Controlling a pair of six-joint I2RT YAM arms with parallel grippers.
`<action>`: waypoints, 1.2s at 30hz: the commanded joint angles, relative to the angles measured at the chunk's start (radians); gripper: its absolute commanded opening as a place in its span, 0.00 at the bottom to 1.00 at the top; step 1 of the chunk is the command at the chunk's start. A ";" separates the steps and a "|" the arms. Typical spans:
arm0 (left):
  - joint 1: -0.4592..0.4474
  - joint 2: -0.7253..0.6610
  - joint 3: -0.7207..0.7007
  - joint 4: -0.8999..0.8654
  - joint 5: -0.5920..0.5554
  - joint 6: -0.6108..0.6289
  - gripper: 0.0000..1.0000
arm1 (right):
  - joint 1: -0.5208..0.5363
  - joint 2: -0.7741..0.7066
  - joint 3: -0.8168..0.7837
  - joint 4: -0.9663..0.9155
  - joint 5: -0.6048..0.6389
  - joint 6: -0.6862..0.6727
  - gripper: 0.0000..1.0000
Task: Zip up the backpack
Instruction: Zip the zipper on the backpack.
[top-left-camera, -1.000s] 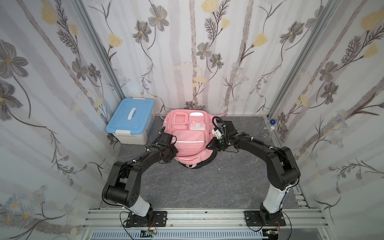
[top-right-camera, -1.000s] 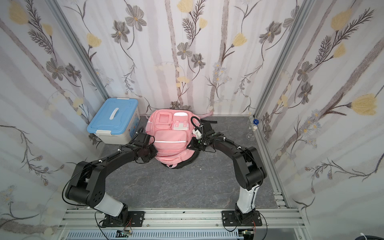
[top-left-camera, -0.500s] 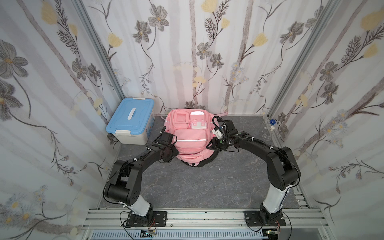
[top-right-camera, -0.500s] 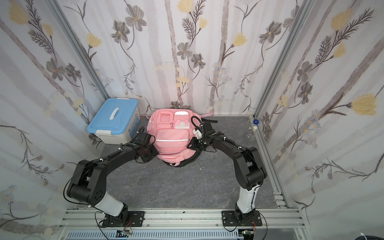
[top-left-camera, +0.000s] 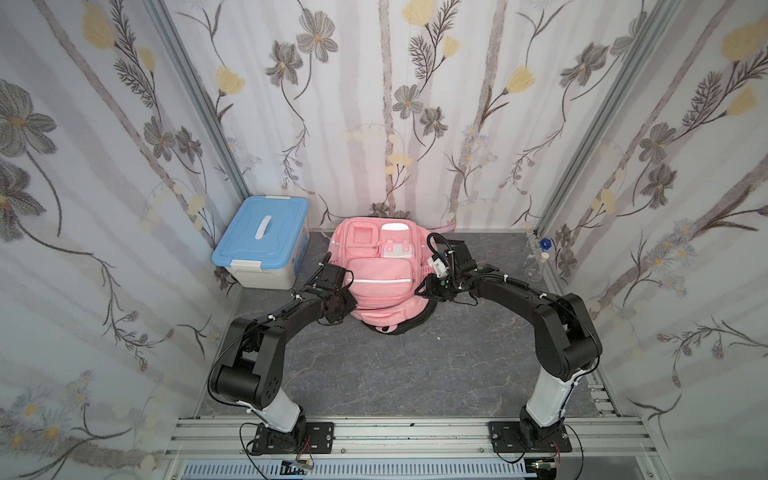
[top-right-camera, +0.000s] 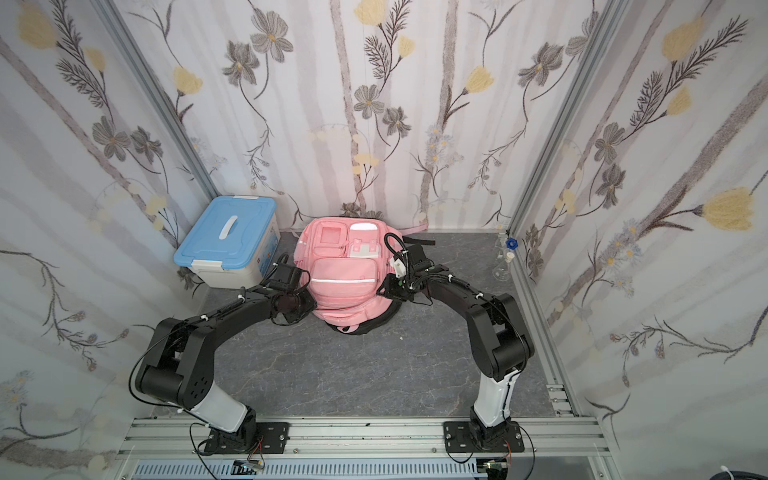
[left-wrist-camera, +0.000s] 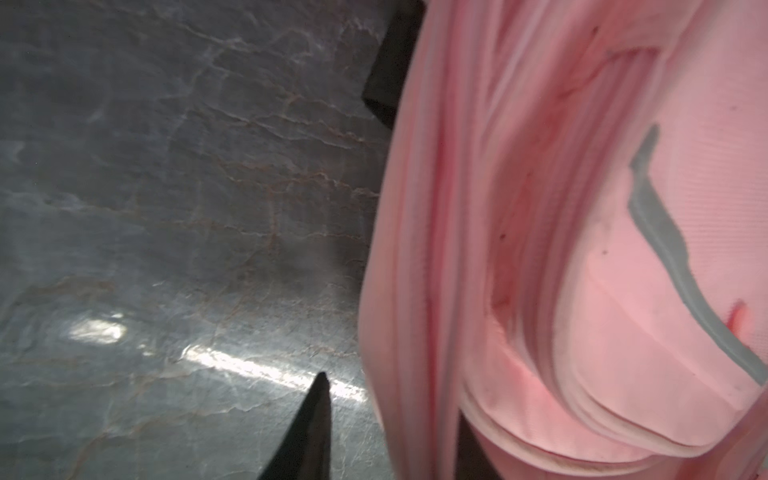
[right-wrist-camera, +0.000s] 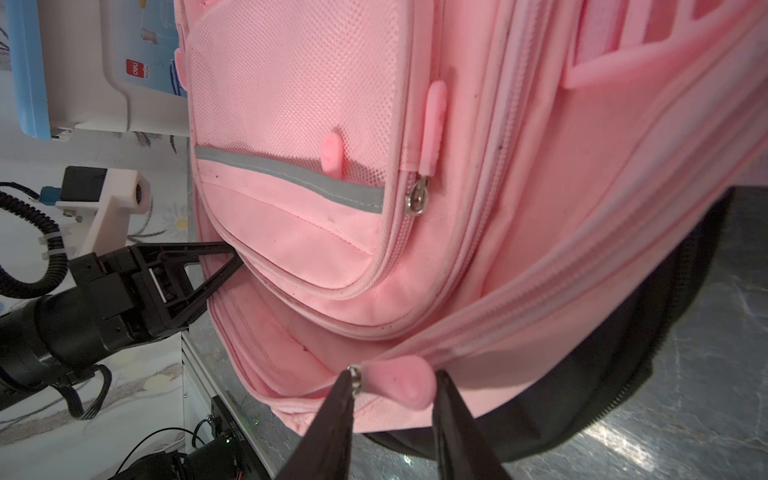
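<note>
The pink fabric backpack (top-left-camera: 380, 284) lies at the back middle of the grey marbled tabletop (top-left-camera: 395, 365), close to the back wall and between the two arms. In the right wrist view its outer zipper is closed on one side of the slider, and the pocket gapes on the other. The pink rubbery zipper pull (right-wrist-camera: 409, 386) lies in the gap of the right gripper (right-wrist-camera: 395, 376), whose jaws stand apart, released.

The left gripper (left-wrist-camera: 392, 399) is at the bag's opposite side, also parted. One black finger (left-wrist-camera: 311, 424) is over bare table, just clear of the fabric. The other is mostly hidden under a pink fold, and that view is blurred. In both top views the wrists cover the fingertips.

A white plastic storage box with a blue lid (top-left-camera: 262, 249) stands in the back left corner, near the bag but apart. Small clear glass flasks (top-left-camera: 534, 268), hard to make out, stand in the back right corner. Bare tabletop runs wide from the bag to the front aluminium rail (top-left-camera: 395, 428), and floral walls close in on three sides.
</note>
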 joint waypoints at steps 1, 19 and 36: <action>-0.001 -0.028 -0.005 -0.013 -0.023 -0.002 0.83 | -0.004 -0.028 -0.001 0.038 0.019 0.021 0.41; 0.075 -0.008 -0.211 0.527 0.220 -0.134 0.98 | -0.037 -0.037 0.005 -0.017 -0.018 -0.006 0.41; 0.127 0.069 -0.422 1.087 0.334 -0.239 0.96 | -0.070 -0.031 -0.003 -0.005 -0.073 0.009 0.40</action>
